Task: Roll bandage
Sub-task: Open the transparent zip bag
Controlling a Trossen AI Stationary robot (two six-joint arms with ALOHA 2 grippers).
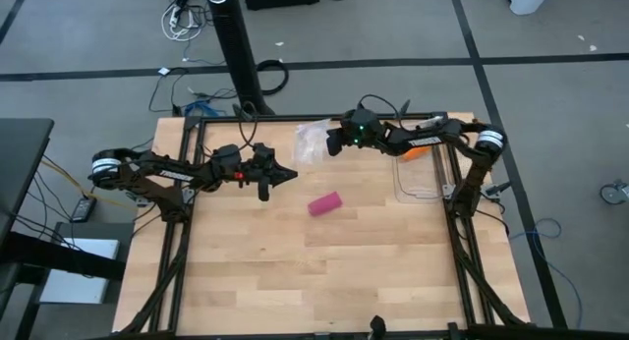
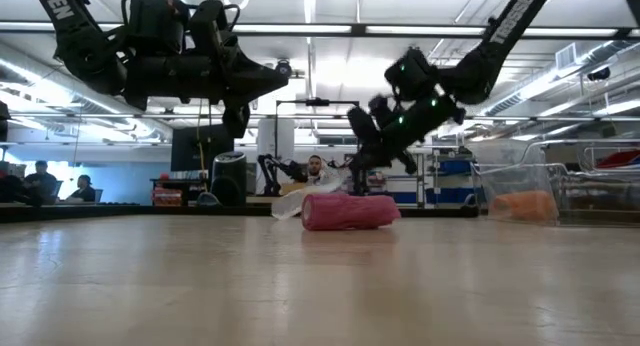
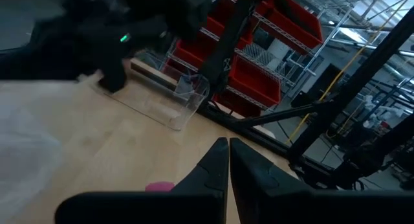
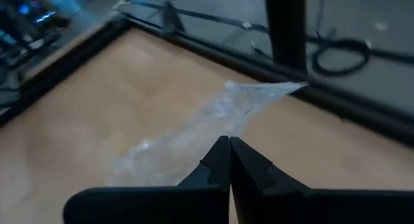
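Observation:
The bandage (image 1: 324,203) is a small pink roll lying on its side on the wooden table, near the middle; it also shows in the low view (image 2: 348,210). My left gripper (image 1: 292,174) hangs shut above the table, a little to the left of and beyond the roll, with nothing between its fingers (image 3: 220,160). My right gripper (image 1: 332,143) is shut at the right edge of a clear plastic wrapper (image 1: 312,141) near the table's far edge, beyond the bandage. My right gripper pinches the clear wrapper between its two fingertips (image 4: 220,153), at the wrapper's near edge (image 4: 226,130). The fingers slant down from the table's right. The film spreads away from the fingertips toward a drawn-out corner (image 4: 294,87); how much of it lies on the table does not show.
A clear plastic box (image 1: 418,178) stands at the table's right side with an orange roll (image 1: 417,153) in it. A black frame (image 1: 187,183) borders the table. People sit in the room beyond the far edge (image 2: 316,171).

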